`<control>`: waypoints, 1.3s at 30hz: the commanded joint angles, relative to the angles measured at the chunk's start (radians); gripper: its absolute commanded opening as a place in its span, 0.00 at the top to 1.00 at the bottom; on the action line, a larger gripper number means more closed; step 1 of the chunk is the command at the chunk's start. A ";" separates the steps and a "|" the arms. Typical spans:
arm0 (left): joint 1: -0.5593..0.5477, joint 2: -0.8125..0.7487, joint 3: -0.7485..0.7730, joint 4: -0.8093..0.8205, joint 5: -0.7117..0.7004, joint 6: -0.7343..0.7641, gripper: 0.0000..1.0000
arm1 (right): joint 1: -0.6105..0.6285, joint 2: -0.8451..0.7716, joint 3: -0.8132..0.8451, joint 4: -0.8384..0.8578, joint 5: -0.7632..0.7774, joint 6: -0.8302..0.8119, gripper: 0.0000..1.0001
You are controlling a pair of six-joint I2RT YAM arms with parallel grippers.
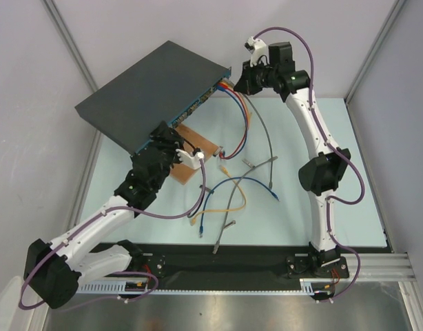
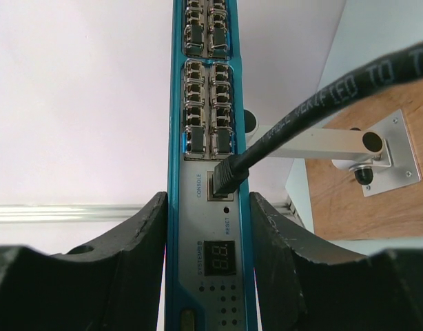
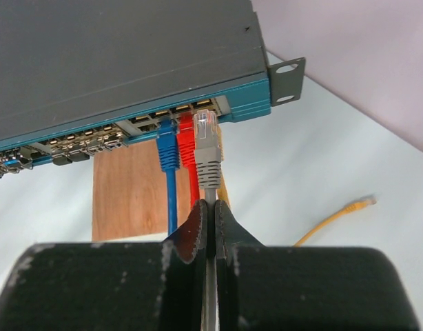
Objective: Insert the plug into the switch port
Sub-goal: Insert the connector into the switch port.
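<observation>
The switch point(image 1: 149, 86) is a flat dark box held tilted above the table, its blue port face point(image 3: 246, 93) turned toward the right arm. My left gripper point(image 1: 167, 138) straddles the near end of that face point(image 2: 222, 227), one finger against each side, shut on it. My right gripper point(image 3: 211, 210) is shut on a grey cable just behind its grey plug point(image 3: 209, 155). The plug's clear tip sits at a port near the switch's right end, beside a red plug point(image 3: 187, 141) and a blue plug point(image 3: 168, 148). How deep the tip sits I cannot tell.
A black cable's plug point(image 2: 229, 176) sits in the console port. A brown wooden board point(image 1: 194, 155) carrying a white bracket point(image 2: 377, 148) lies under the switch. Loose blue, yellow and grey cables point(image 1: 225, 193) sprawl over the pale table; a yellow plug point(image 3: 353, 205) lies to the right.
</observation>
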 commanded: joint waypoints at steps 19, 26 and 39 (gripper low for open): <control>0.167 -0.066 -0.025 -0.108 -0.081 0.077 1.00 | 0.049 -0.030 0.054 -0.015 0.125 0.066 1.00; 0.164 -0.077 -0.024 -0.116 -0.073 0.079 1.00 | 0.055 0.012 0.085 0.001 0.110 0.063 1.00; 0.153 -0.081 -0.022 -0.134 -0.078 0.068 1.00 | 0.061 0.038 0.086 -0.031 0.096 0.022 1.00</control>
